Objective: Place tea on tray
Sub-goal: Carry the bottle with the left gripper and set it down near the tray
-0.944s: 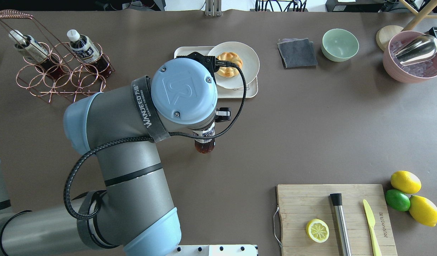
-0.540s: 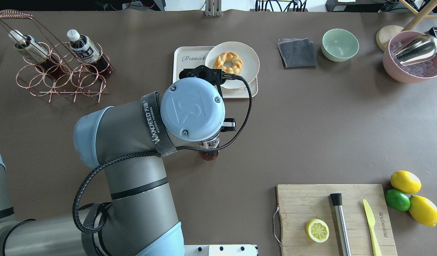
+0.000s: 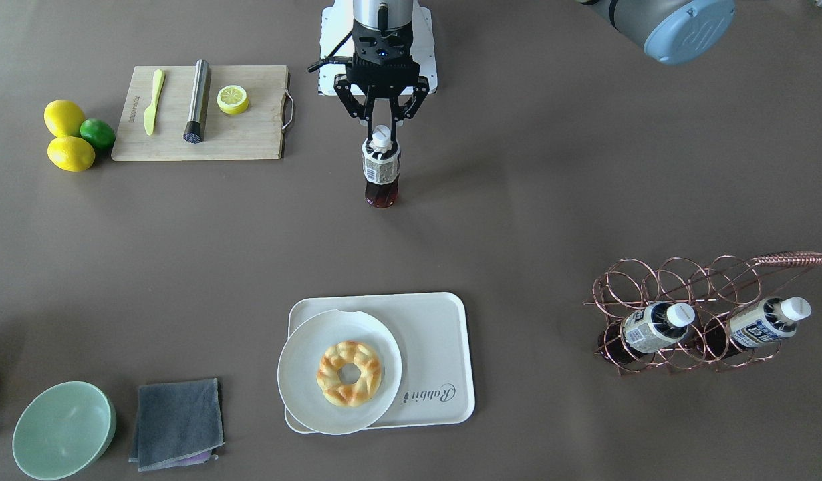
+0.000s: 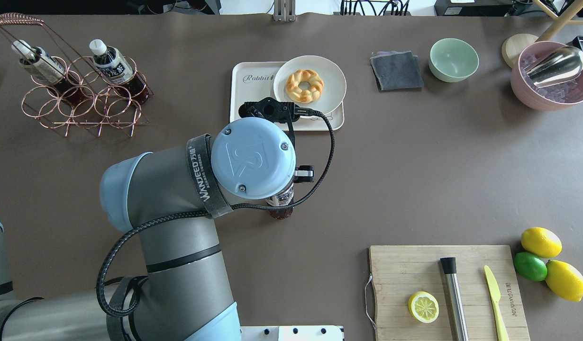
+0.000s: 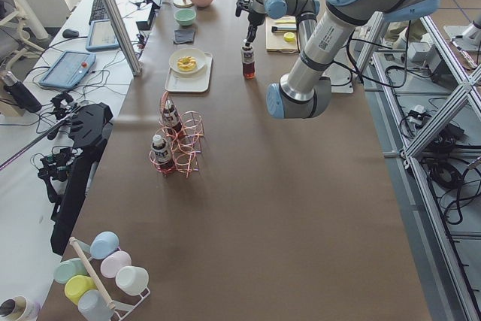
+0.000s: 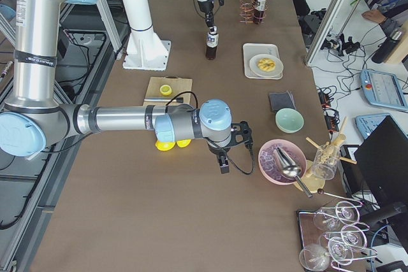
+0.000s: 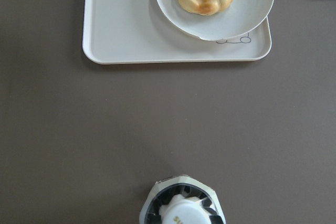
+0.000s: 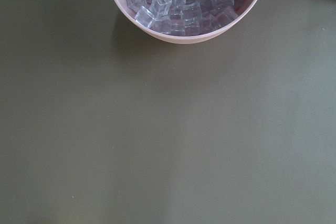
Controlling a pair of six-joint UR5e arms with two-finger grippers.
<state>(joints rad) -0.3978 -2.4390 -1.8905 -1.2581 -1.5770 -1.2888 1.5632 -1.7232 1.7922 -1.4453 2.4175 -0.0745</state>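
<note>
The tea bottle [image 3: 381,167] is upright near the robot's base, with a white cap, a white label and dark liquid. My left gripper [image 3: 382,130] comes straight down on it and is shut on its cap and neck. In the overhead view only the bottle's lower part [image 4: 282,211] shows under my wrist. In the left wrist view the cap [image 7: 184,214] is at the bottom edge. The cream "Rabbit" tray [image 3: 431,334] lies well beyond the bottle across the table and also shows in the left wrist view [image 7: 121,24]. My right gripper [image 6: 224,169] hangs near the pink bowl; I cannot tell its state.
A white plate [image 3: 304,394] with a doughnut [image 3: 349,373] covers half the tray. A copper wire rack [image 3: 685,294] holds two more bottles [image 3: 651,326]. The cutting board [image 3: 250,133], green bowl [image 3: 63,431], grey cloth [image 3: 177,421] and pink ice bowl [image 4: 552,94] stand around.
My left arm has drawn back from the tray toward the robot's base, carrying the bottle with it. The plate and tray are now uncovered in the overhead view.
</note>
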